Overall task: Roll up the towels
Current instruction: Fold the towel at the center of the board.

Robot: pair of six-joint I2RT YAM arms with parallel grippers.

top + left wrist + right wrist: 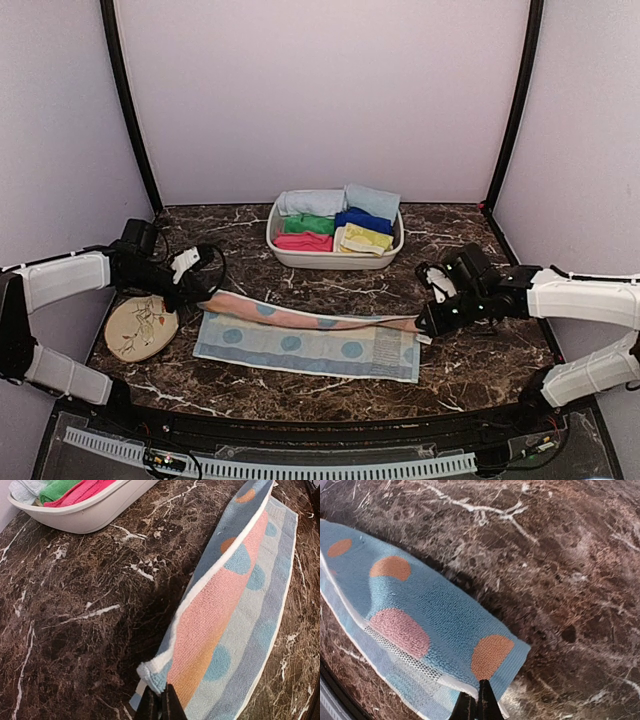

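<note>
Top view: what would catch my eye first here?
A spotted towel mid-table, its far edge pinched and stretched between the left hand and right hand, pink underside showing. Behind it, a white tub of bright rolled towels; at left, a beige plate.

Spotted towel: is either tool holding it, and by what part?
Both. The left tool pinches the spotted towel at its left-end corner, the right tool at its right-end corner, with that edge lifted between them.

Pale lilac walls (320,90) enclose a dark marbled table (470,370); black posts (132,110) mark the back corners
</note>
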